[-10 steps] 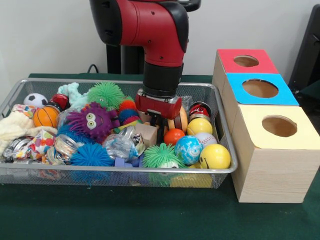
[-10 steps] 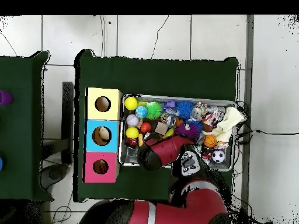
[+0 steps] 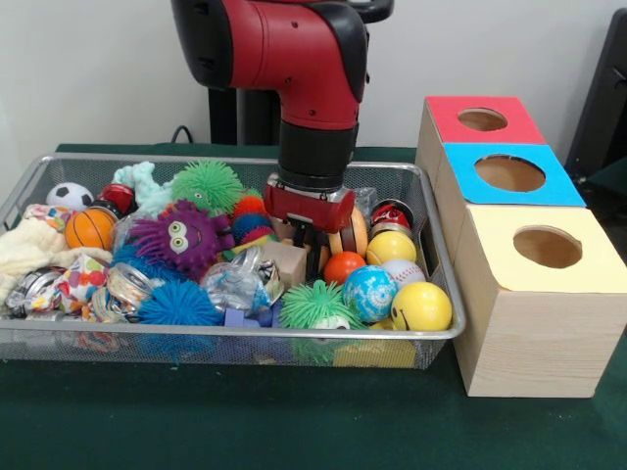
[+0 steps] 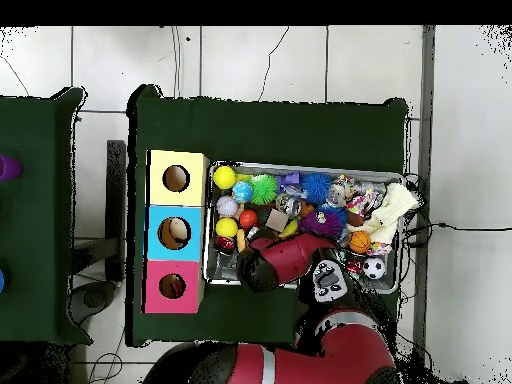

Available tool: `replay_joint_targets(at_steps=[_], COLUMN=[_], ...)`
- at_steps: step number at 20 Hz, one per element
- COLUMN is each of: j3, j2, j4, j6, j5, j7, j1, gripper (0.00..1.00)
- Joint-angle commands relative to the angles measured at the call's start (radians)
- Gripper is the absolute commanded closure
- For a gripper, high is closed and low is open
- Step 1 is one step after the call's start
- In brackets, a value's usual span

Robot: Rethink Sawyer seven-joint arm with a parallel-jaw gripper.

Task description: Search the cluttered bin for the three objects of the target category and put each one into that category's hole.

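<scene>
The silver wire-mesh bin (image 3: 245,333) is packed with toys: balls, spiky rubber balls, a purple furry monster, plush pieces and a wooden block (image 3: 286,260). My gripper (image 3: 312,243) reaches straight down into the bin's right-middle part, between the wooden block and a small orange ball (image 3: 342,266). Its tips are sunk among the toys. The red-topped box's hole (image 3: 482,119) is at the far right, behind the blue and yellow boxes. In the overhead view the arm (image 4: 285,258) covers the gripper; the bin (image 4: 300,168) and the red hole (image 4: 172,286) show.
The blue-topped hole (image 3: 509,173) and the yellow-topped hole (image 3: 548,247) stand in a row beside the bin's right wall. Yellow balls (image 3: 421,306), a blue-white ball (image 3: 369,292) and a green spiky ball (image 3: 315,302) lie just in front of the gripper. Green cloth covers the table.
The arm's upper part has shifted slightly. The gripper stays at the same spot in the bin, perhaps a touch higher. The toys have not visibly moved.
</scene>
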Motion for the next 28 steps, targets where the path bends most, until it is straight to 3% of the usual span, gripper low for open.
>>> replay_joint_targets(at_steps=[1,7,11,20,28], j3=[0.083,0.161,0.195,0.228,0.232], j2=[-0.006,-0.115,-0.148,-0.151,-0.161], j4=[0.133,0.204,0.225,0.227,0.233], j6=[0.150,0.242,0.273,0.292,0.298], j5=[0.031,0.082,0.101,0.095,0.111], j7=[-0.060,-0.105,-0.119,-0.129,-0.090], j1=[-0.130,-0.196,-0.229,-0.266,-0.243], gripper=[1.00,1.00,1.00,1.00,1.00])
